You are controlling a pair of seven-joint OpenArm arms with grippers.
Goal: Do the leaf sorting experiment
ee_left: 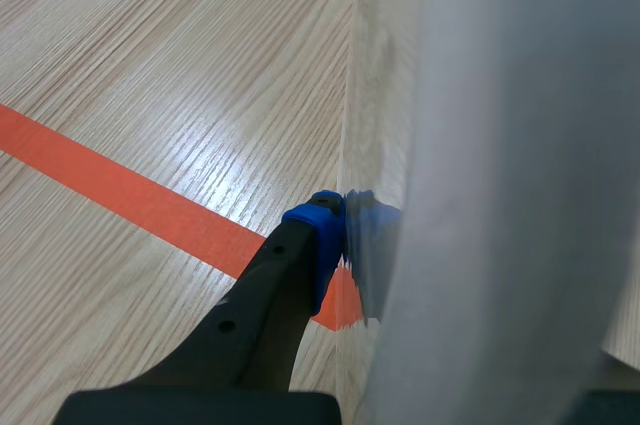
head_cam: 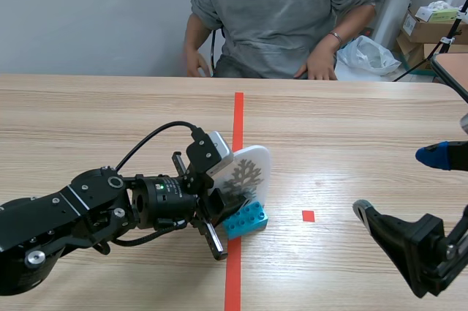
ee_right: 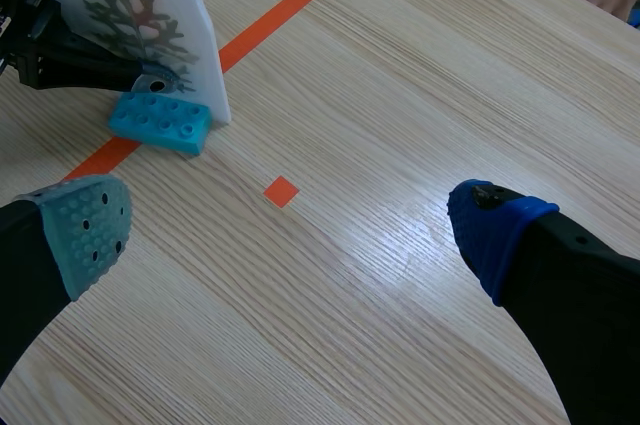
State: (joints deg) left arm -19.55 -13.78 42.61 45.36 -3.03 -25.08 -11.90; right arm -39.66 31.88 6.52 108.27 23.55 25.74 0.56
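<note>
A white card (head_cam: 247, 168) with a rounded top and a straight foot is held upright in a turquoise studded brick (head_cam: 247, 220), which lies on the table (head_cam: 88, 121) over the red tape line (head_cam: 238, 117), about midway between the table's left and right edges and nearer its near edge. A dark grey-green branching leaf is printed on the card's face, with a faint reddish tint at its middle. The card is gripped low down by the left pincer (head_cam: 219, 212); in the left wrist view a blue pad (ee_left: 318, 230) is seen pressed against the card. The right pincer (ee_right: 288, 228) is held wide open over the table toward its right edge, well apart from the card, one pad grey-green and the other blue. A small red square (head_cam: 308, 216) is marked on the table between brick and right pincer. A person (head_cam: 285, 11) is seated at the far edge.
</note>
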